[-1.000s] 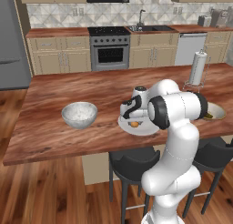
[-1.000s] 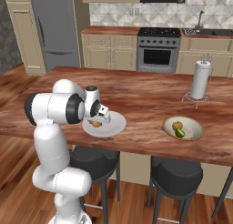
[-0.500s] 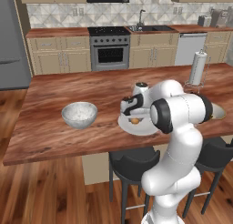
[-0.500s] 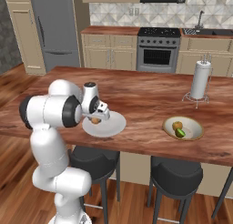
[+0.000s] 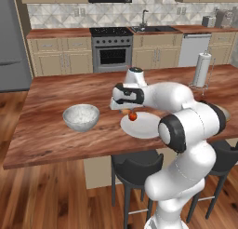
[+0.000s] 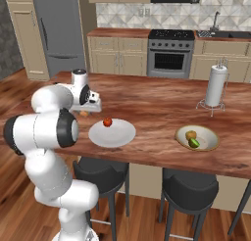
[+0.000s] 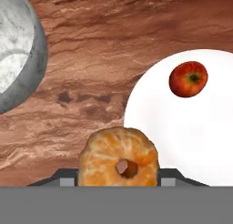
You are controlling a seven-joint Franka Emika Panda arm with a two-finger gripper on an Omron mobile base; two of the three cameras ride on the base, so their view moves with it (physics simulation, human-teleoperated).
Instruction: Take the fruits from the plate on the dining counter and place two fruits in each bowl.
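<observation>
One orange fruit (image 7: 119, 159), seemingly clamped in jaws, now lifted off plate (image 7: 191, 141) toward grey bowl (image 5: 81, 117).

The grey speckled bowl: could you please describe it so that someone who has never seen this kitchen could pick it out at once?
Find the long reddish-brown dining counter in front of the stove. Left of the flat white plate on it, which carries a red fruit, stands the grey speckled bowl. It is deep, rounded and holds no fruit, unlike the shallow beige bowl at the other end, which holds two.
</observation>
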